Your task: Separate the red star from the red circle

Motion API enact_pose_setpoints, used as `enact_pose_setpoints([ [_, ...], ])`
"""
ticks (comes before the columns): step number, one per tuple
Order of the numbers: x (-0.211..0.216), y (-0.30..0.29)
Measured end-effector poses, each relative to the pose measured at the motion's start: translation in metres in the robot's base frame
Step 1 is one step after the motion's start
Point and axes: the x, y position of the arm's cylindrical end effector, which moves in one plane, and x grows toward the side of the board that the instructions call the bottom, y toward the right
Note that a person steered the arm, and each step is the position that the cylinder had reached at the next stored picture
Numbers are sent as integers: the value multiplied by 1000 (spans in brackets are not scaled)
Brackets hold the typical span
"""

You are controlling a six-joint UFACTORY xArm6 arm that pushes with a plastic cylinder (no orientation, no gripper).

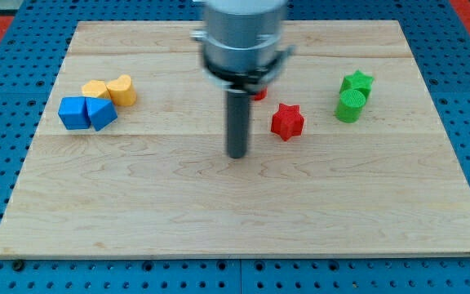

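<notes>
My tip (pixel 237 153) was seen resting on the table (pixel 219 212), left of the red star (pixel 286 121). No fingers were fitted. The red circle (pixel 259 94) was mostly hidden behind the arm.

Wooden board (pixel 219 204) holding: red star block (pixel 286 122) just right of my tip (pixel 236 154), partly hidden red block (pixel 259 94), two green blocks (pixel 353 96) right, two blue blocks (pixel 86 113) and two yellow blocks (pixel 111 89) left.
</notes>
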Motion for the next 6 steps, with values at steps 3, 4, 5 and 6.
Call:
enact_pose_setpoints([
  [3, -59, 87],
  [4, -45, 136],
  [5, -39, 141],
  [6, 1, 179],
])
